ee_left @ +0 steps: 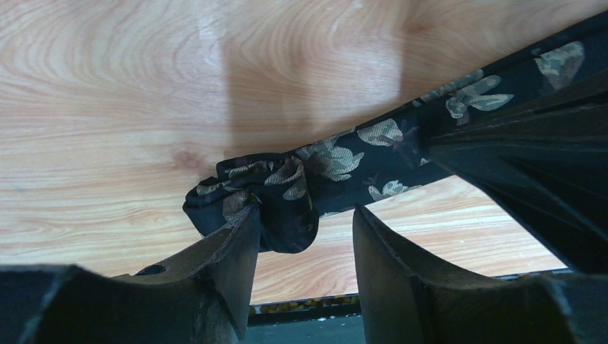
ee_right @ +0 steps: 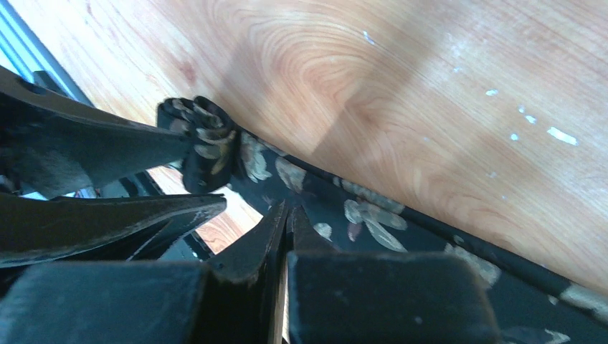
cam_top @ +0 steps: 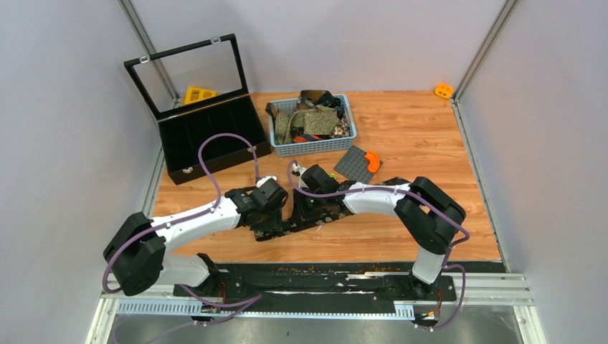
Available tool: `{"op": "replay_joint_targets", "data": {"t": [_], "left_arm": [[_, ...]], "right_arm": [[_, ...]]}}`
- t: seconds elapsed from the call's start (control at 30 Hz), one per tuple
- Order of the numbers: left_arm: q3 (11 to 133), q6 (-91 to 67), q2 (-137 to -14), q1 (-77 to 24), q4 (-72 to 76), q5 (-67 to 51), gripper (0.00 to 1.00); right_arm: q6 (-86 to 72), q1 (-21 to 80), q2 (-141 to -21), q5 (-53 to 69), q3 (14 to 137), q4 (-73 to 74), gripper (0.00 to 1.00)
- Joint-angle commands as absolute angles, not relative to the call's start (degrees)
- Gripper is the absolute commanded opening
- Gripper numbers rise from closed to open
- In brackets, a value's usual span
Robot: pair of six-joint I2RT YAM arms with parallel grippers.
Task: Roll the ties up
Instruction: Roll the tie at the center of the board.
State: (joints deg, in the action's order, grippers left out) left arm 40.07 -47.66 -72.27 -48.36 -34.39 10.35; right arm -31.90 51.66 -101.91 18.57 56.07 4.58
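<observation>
One black flowered tie [cam_top: 301, 218] lies on the table [cam_top: 430, 143], near side of the basket [cam_top: 312, 125], small roll [ee_left: 247, 190] started at its end. Left claw [ee_left: 305, 213] apart around that roll; right claw [ee_right: 287, 209] together, tips on the flat stretch. Rolling step, early. Next: clamp roll, wind onward.

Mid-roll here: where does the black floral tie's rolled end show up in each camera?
Top external: black floral tie at the centre of the table; roll too small to tell.
Left wrist: rolled end centre-left, against the left jaws.
Right wrist: rolled end upper left.
Shared landmark: the wood-grain table.
</observation>
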Motion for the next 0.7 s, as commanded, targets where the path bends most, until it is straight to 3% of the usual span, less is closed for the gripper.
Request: {"op": "replay_joint_targets", "data": {"t": [0.0, 0.47, 0.67], "left_arm": [[35.07, -48.04, -67.73, -48.72, -26.08, 6.12, 0.49], [27.33, -47.20, -57.48, -48.69, -20.78, 5.92, 0.25], [25.80, -46.81, -55.06, -48.69, -19.75, 5.33, 0.28]], "right_arm": [[-33.34, 51.26, -99.31, 22.15, 55.97, -0.92, 0.02], [-37.35, 52.65, -102.19, 29.30, 56.12, -8.33, 0.19], [-37.94, 54.44, -104.44, 28.56, 57.51, -7.35, 0.27]]}}
